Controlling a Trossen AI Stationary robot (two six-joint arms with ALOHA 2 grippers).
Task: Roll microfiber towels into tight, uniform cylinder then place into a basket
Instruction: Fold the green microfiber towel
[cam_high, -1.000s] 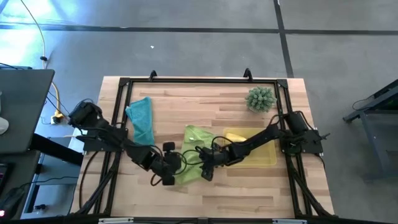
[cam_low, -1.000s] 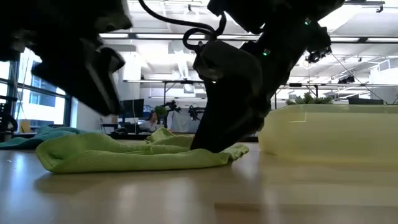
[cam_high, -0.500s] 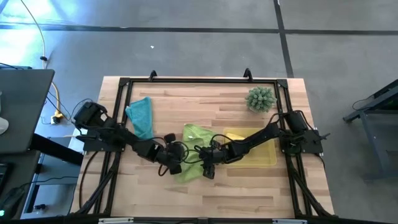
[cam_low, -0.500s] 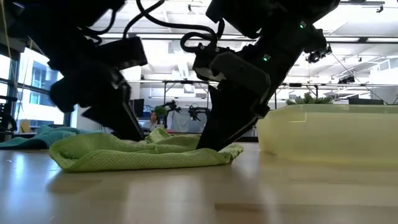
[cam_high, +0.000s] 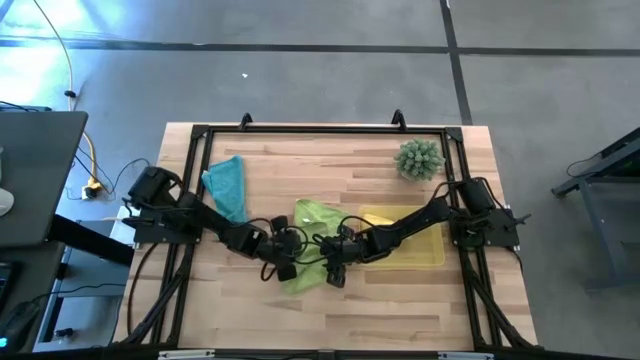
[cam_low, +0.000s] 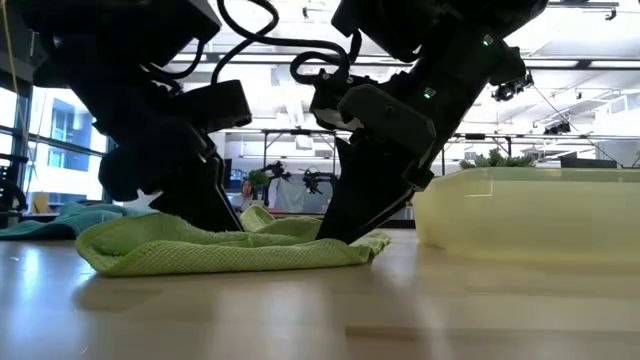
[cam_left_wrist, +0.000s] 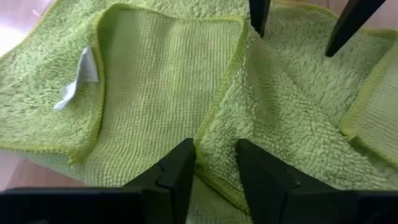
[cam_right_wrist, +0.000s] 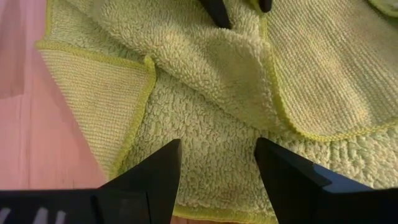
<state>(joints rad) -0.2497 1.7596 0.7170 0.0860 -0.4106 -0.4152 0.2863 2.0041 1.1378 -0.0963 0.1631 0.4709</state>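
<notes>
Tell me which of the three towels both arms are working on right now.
The lime green towel, at the table's middle: both claws are down on it. The teal towel lies apart to the left, and the yellow one sits in the basket.
</notes>
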